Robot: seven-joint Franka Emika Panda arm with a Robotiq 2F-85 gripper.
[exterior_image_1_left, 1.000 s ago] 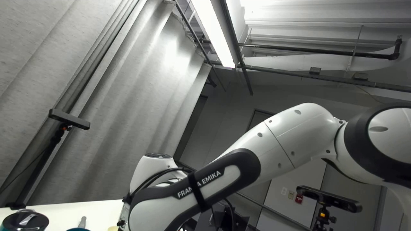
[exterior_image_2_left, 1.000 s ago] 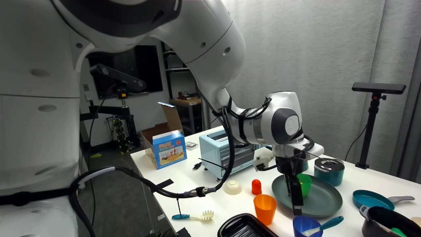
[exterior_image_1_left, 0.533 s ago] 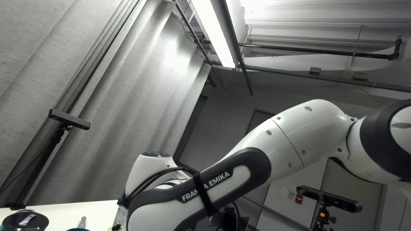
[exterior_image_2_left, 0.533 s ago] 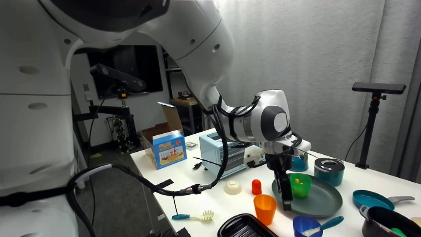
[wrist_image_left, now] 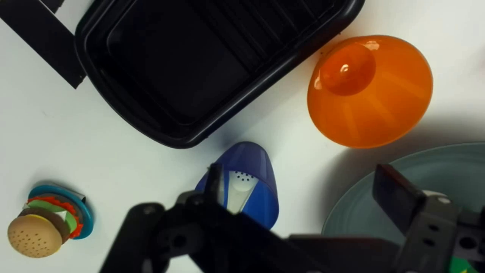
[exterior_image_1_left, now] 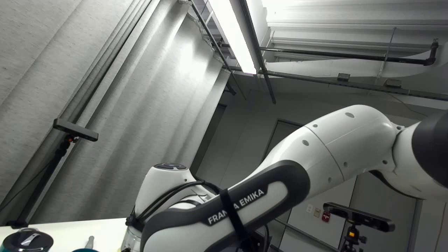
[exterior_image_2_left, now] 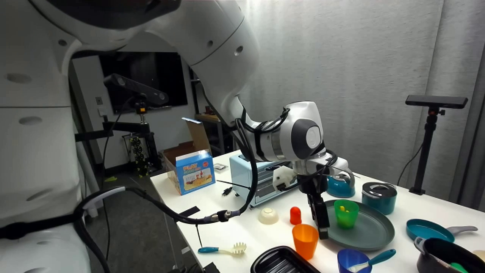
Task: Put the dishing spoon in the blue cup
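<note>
The blue cup (exterior_image_2_left: 344,261) stands upright on the white table near the bottom edge of an exterior view. The dishing spoon, with a white perforated head and teal handle (exterior_image_2_left: 382,257), rests in it, leaning out over the rim. In the wrist view the spoon's head (wrist_image_left: 238,187) lies inside the blue cup (wrist_image_left: 250,157); its handle is hidden behind a gripper finger. My gripper (exterior_image_2_left: 321,227) is above the table by the plate's near edge, up and to the left of the cup there. In the wrist view the gripper (wrist_image_left: 299,176) has its fingers wide apart, with nothing between them.
An orange cup (exterior_image_2_left: 305,242), a black tray (exterior_image_2_left: 282,261) and a grey-green plate (exterior_image_2_left: 373,239) with a green cup (exterior_image_2_left: 346,216) stand around the gripper. A teal-handled pasta fork (exterior_image_2_left: 223,250), toaster oven (exterior_image_2_left: 242,178), dark pot (exterior_image_2_left: 435,254) and toy burger (wrist_image_left: 45,223) are also there.
My open gripper has moved left and slightly up in an exterior view, away from the blue cup, uncovering the green cup. The spoon and blue cup have not moved.
</note>
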